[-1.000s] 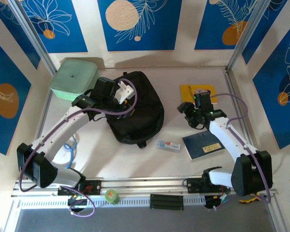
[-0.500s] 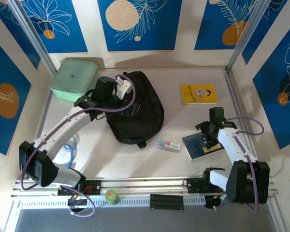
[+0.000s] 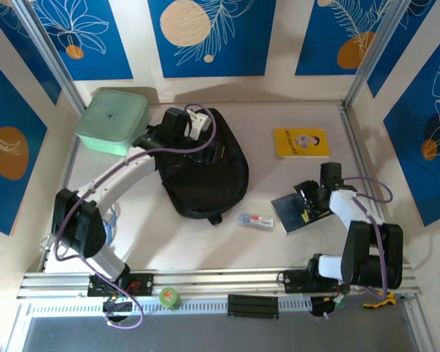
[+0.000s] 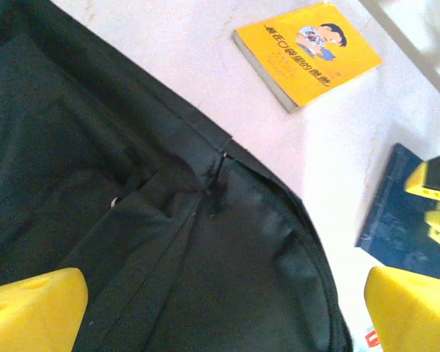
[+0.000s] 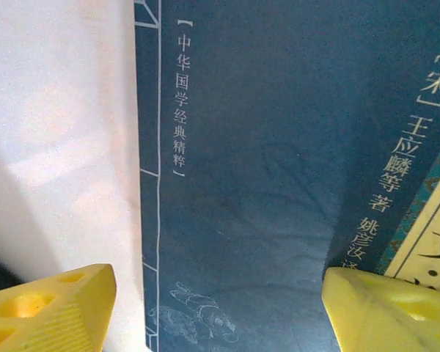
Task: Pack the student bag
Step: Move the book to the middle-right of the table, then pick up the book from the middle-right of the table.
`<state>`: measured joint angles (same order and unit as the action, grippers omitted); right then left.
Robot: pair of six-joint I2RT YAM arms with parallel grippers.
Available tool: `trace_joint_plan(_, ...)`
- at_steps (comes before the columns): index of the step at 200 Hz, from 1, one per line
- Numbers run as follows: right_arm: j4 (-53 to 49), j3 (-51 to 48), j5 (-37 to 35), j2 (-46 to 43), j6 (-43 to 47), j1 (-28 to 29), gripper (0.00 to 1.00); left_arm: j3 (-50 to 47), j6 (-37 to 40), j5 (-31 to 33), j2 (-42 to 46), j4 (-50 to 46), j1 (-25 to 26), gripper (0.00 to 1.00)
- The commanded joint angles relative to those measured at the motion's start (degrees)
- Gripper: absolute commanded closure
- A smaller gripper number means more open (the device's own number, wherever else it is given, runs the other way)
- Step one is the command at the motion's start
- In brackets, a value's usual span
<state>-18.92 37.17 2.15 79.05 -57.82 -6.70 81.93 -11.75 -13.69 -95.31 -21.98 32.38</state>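
I've slid my left gripper up the student bag, left of table centre, jaws apart over its zipper edge. My right gripper, jaws spread, is low at the skewed blue book, one jaw either side of its edge.

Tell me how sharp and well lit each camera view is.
Top external: sharp, evenly lit, soft shadows on the table. Left wrist: the student bag is dark and low-contrast, the table washed out beside the yellow book. Right wrist: the blue book has crisp print.
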Motion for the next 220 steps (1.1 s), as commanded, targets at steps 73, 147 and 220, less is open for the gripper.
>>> trace_joint_plan(73, -4.31, 8.80, 1.47, 2.46, 10.38, 0.70, 0.30, 18.74, -4.33, -2.28, -20.16, -3.04, 12.74, 0.11)
trace_joint_plan(147, -8.00, 1.19, -1.60, -2.79, 8.43, -1.80, 0.42, 32.82, 0.62, 4.87, -35.82, -10.84, 20.33, 0.19)
trace_joint_plan(220, -5.34, 2.09, 0.48, 3.64, 10.10, -1.65, 0.53, 44.36, 3.68, 12.80, -47.92, -19.47, 21.58, 0.26)
